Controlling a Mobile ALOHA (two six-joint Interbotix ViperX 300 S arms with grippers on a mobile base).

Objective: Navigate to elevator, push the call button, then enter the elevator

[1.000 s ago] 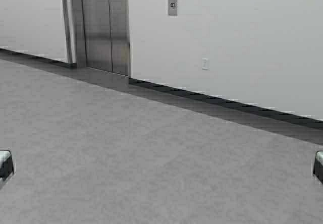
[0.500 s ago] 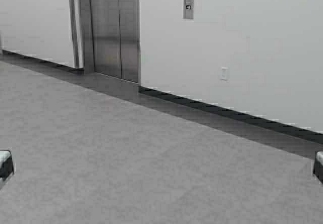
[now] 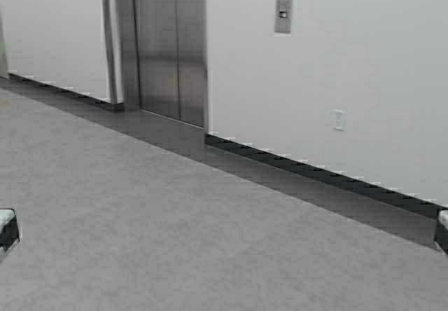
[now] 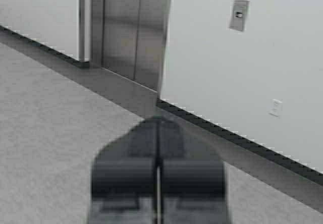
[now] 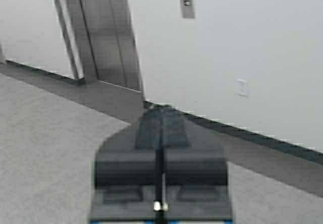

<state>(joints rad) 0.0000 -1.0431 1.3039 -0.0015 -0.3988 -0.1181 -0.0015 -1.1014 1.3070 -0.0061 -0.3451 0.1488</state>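
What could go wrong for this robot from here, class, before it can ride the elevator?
1. The call button sits high on the wall, still far off; a shut right pincer might miss its small buttons.
2. The elevator doors are closed and seen at an angle, so a skewed approach could clip the steel frame.

I get even, diffuse indoor light, no hard shadows. Soft sheen on the elevator (image 3: 170, 45) doors, no harsh glare. Both wrist views blur the near gripper bodies; far wall (image 3: 336, 66) stays mostly sharp.
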